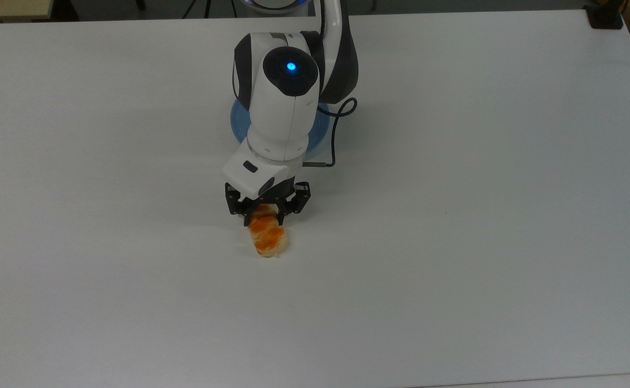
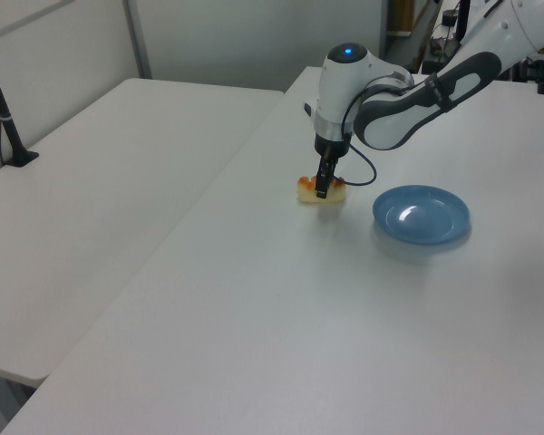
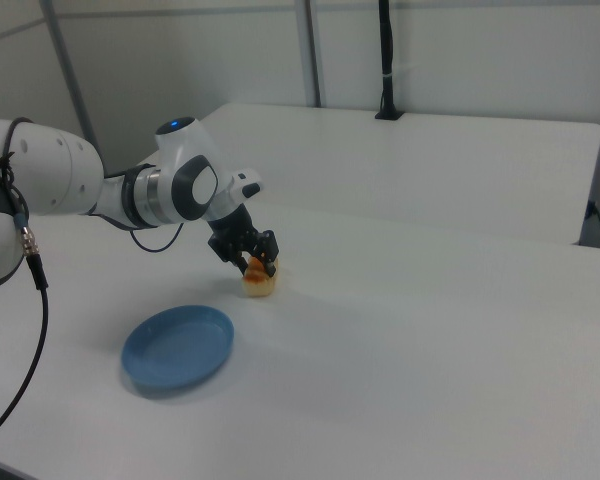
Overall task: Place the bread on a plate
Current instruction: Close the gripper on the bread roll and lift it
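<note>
The bread point(image 1: 267, 235) lies on the white table point(image 1: 455, 215), near the plate point(image 2: 421, 214) but not touching it; the gripper point(image 1: 265, 214) is down over the middle of the bread, and its two fingers are pressed in there, so it is gripping the bread; the ends stick out free.

The bread looks small and light, so it should lift with no trouble; it also looks soft, like a bun, so a hard squeeze could dent it or break bits off; the top has shiny orange-brown patches that could be a little slippery, while the pale sides look dull and easier to hold; the best place to hold it is across the narrow way, on the pale sides, near the middle, as it is here; held at one end, it could droop or turn when it goes up.

The bread is long and bumpy, like a braid; the plate is round, light blue and shallow, with a raised rim; it looks hard and smooth, and it shines a bit in the left view; it is wider than the bread is long, so the bread should fit; the table is flat, white and plain.
</note>
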Available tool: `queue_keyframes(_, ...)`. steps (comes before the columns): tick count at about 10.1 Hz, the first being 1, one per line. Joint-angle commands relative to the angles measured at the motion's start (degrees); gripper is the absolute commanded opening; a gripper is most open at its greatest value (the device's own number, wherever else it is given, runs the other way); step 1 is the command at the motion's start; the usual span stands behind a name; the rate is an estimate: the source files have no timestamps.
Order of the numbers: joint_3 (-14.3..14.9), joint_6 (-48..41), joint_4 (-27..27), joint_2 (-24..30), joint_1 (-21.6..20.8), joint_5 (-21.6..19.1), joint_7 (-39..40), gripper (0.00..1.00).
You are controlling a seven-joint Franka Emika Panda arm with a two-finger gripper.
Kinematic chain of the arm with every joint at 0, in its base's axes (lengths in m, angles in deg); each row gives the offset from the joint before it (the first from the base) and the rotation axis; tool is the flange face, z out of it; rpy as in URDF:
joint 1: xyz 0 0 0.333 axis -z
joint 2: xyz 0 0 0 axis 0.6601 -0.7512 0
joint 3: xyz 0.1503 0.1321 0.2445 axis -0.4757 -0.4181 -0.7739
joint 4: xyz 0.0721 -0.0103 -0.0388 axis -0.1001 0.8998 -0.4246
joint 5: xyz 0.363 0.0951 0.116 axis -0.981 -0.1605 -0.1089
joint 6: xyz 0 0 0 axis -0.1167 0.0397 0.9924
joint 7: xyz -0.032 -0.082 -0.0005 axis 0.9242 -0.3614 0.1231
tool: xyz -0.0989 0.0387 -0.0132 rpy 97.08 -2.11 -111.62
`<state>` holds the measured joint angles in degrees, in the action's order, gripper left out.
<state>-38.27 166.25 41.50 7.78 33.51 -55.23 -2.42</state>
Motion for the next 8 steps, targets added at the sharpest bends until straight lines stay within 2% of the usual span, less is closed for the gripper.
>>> queue_keyframes(1, 0.48, 1.22, -0.78, -0.74, -0.73, 1.51, -1.82, 0.46)
queue_keyframes(4, 0.48, 1.22, -0.78, -0.48, -0.81, 1.51, -2.08, 0.34)
queue_keyframes(6, 0.48, 0.96, -0.78, 0.39, -0.81, 1.34, -1.99, 0.34)
queue_keyframes(8, 0.48, -3.23, -0.34, 5.47, -0.38, 0.64, -1.56, 0.34)
